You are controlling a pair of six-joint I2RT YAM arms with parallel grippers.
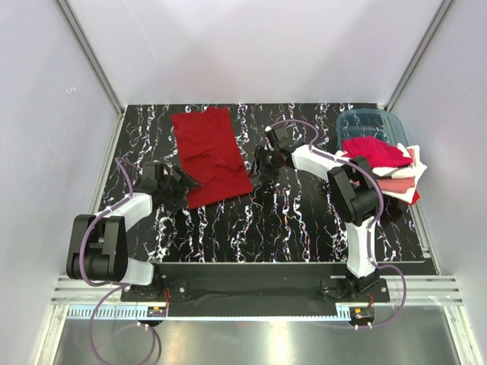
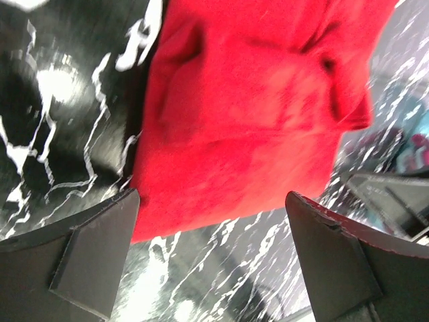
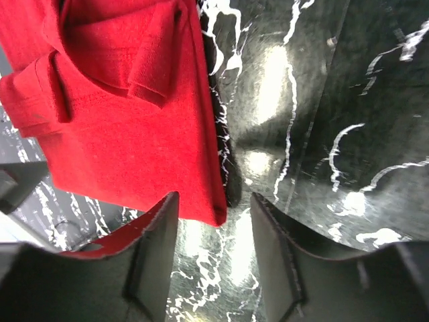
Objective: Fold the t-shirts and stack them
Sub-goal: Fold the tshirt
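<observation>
Big dark red t-shirt (image 1: 211, 156) lies flat on the black white-veined table (image 1: 304, 220), upper centre-left of the top view, roughly folded into a long slanted rectangle with a rumpled crease across its middle. Left gripper (image 1: 185, 182) sits low at the shirt's lower left edge, jaws spread wide and holding nothing. In the left wrist view its two dark fingers (image 2: 94, 248) fill the bottom corners, and the red cloth hem runs across the gap just beyond the tips, with a folded sleeve at the upper right of the frame. Right gripper (image 1: 257, 166) sits just beside the shirt's right edge, centre of the top view, jaws partly apart and not clamped on anything. In the right wrist view the shirt's bottom corner lies on the table in the gap between its fingers (image 3: 151, 255), cloth filling the upper left and bare table the right; a sleeve fold shows near the top. Whether either finger touches the cloth I cannot tell. A pile of other shirts (image 1: 384, 163) sits at the right edge of the table, well apart from the big one: red on top, white and pink layers under it, more red at the bottom. The pile overlaps the near end of a teal see-through bin (image 1: 369, 122) in the upper right corner.
</observation>
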